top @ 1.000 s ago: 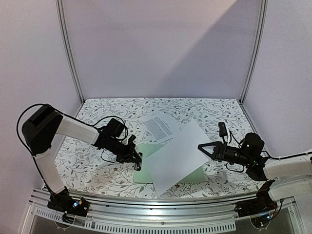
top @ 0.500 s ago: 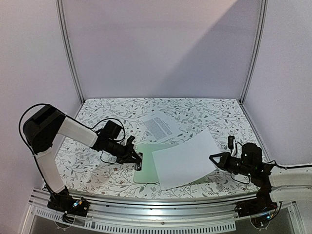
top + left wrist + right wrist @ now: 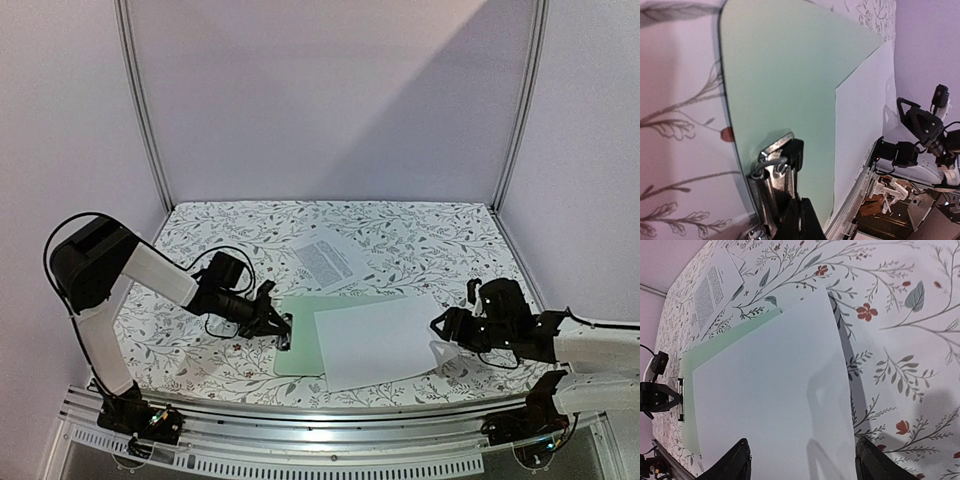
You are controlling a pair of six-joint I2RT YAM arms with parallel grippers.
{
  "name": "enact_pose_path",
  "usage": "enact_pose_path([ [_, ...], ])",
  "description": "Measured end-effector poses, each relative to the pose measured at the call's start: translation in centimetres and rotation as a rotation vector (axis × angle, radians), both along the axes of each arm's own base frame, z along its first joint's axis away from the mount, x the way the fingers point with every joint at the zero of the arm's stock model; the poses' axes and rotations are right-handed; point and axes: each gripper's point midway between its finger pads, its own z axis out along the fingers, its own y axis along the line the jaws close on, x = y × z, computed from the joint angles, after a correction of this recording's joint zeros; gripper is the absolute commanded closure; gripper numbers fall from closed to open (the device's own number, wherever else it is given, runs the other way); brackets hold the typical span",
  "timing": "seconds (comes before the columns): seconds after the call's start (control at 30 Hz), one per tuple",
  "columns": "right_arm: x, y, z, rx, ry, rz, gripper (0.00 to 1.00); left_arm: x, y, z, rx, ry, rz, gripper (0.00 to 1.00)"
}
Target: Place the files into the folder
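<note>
The folder is a pale green board lying flat on the flowered table, with its metal clip at the left short edge. My left gripper is shut, its closed tips pressed against the clip's lever. A blank white file lies flat over the right part of the folder and sticks out past its right edge. My right gripper is open just above the right edge of this sheet, one finger on either side, holding nothing. A printed file lies behind the folder.
The printed sheet lies just beyond the folder's far edge. The metal rail runs along the table's near edge. White walls with upright posts close in the back and sides.
The right gripper brought the white sheet down from a tilted hold to lie flat on the folder, then opened and let it go. The left gripper stayed at the clip.
</note>
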Motion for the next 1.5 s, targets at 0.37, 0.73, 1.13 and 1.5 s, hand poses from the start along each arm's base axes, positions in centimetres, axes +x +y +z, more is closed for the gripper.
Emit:
enact_pose_path([
  [0.37, 0.8, 0.0, 0.9, -0.324, 0.019, 0.191, 0.30, -0.6, 0.1, 0.0, -0.103, 0.012, 0.016, 1.00],
  [0.73, 0.8, 9.7, 2.2, -0.040, -0.182, 0.566, 0.38, -1.0, 0.2, 0.7, -0.228, 0.016, 0.049, 1.00],
  [1.13, -0.7, 17.9, -1.5, 0.043, -0.172, 0.884, 0.44, -1.0, 0.0, 1.2, -0.289, 0.013, 0.047, 1.00],
  [1.5, 1.2, 21.5, -2.9, 0.133, -0.161, 0.891, 0.48, -1.0, 0.0, 1.2, -0.289, 0.014, 0.048, 1.00],
])
